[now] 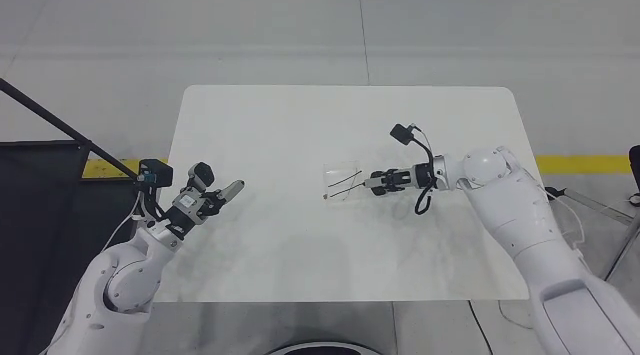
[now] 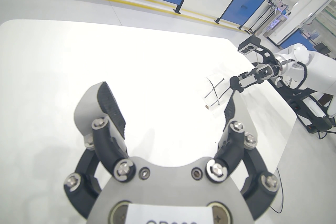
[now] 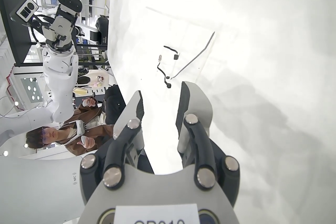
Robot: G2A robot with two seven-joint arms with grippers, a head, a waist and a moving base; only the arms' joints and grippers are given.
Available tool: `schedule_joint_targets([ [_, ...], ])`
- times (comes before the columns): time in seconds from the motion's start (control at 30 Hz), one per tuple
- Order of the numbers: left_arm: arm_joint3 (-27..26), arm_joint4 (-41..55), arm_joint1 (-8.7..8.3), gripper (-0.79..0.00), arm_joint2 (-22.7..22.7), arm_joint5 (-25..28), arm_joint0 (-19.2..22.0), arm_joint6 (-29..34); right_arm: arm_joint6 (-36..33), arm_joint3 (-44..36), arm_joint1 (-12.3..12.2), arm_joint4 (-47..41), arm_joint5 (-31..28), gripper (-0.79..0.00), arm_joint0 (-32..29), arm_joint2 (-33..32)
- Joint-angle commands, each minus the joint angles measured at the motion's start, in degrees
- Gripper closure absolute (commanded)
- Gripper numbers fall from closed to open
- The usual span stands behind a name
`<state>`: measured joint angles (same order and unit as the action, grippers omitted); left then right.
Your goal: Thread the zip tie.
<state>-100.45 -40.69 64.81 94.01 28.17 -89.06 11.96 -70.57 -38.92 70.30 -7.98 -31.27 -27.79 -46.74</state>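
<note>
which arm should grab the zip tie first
Right: the right gripper, open, sits just short of the zip ties; the left gripper hangs far off across the table.

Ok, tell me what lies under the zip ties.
Under the zip ties is a clear, box-like stand that rises well above the white table. Whether the ties lie on it or inside it cannot be told.

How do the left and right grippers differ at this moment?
On the left gripper the jaws are spread wide; on the right gripper they are open more narrowly. The left gripper sits near an edge of the table, far from the zip ties; the right gripper is just short of them. Both are empty.
</note>
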Motion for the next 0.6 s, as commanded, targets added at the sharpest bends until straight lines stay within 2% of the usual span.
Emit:
schedule_joint_targets([
  [0.0, 0.0, 0.0, 0.0, -0.785, 0.0, 0.0, 0.0, 0.0, 0.0, 0.4, 0.2, 0.0, 0.2, -0.323, 0.3, 0.3],
  [0.57, 0.0, 0.0, 0.0, -0.785, 0.0, 0.0, 0.0, 0.0, 0.9, 4.2, 2.3, 0.4, 0.9, -0.237, 2.5, 2.3],
])
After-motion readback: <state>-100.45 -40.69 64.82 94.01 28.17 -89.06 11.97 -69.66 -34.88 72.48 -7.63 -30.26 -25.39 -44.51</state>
